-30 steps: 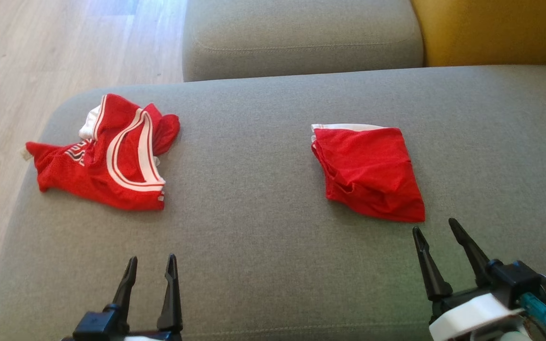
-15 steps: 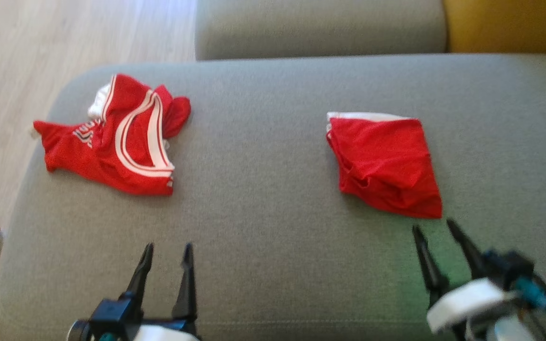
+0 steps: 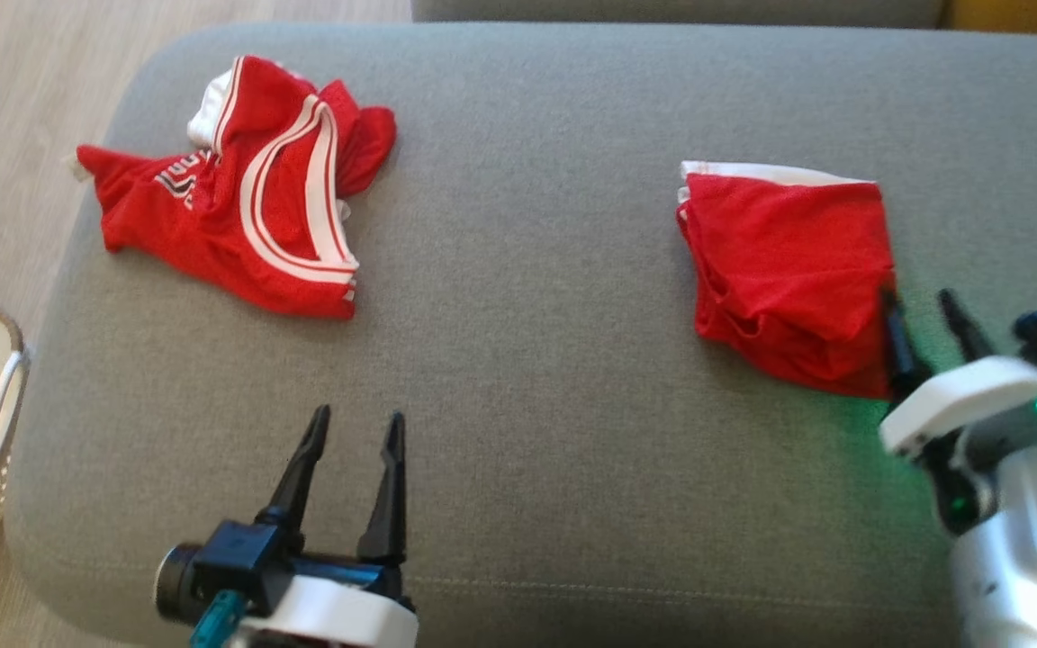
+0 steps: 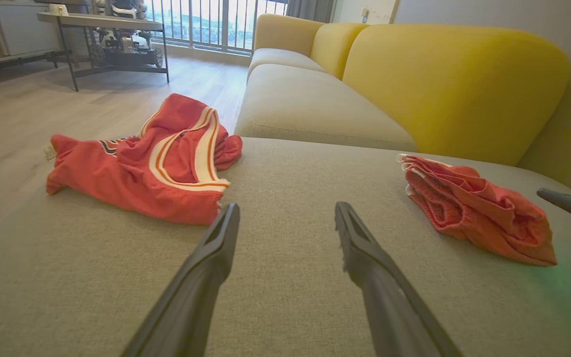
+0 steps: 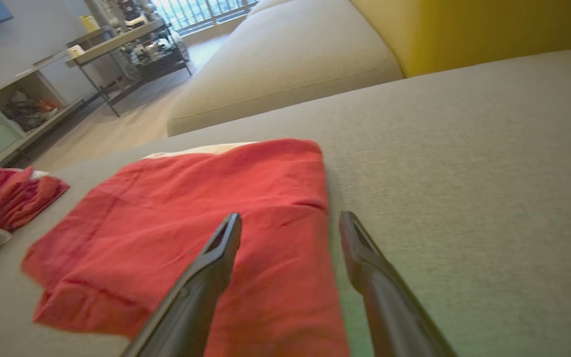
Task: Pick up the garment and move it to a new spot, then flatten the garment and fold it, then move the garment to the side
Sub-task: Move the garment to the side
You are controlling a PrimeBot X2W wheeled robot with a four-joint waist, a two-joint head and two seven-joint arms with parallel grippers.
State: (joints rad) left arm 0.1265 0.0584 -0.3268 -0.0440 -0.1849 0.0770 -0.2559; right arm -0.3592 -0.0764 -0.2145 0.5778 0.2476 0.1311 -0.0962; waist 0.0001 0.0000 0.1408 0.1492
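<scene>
Your right gripper [image 3: 917, 310] at the folded garment [image 3: 789, 270]
Jaws wide, at its 4 o'clock edge; your left gripper [image 3: 358, 414], wide too, hangs at 7 o'clock.

Even daylight, perhaps from the far window [image 4: 216, 20]; right wrist view slightly blurred.

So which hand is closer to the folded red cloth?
Right. The right gripper is at the near right edge of the folded red cloth; the left gripper sits far to its left.
</scene>
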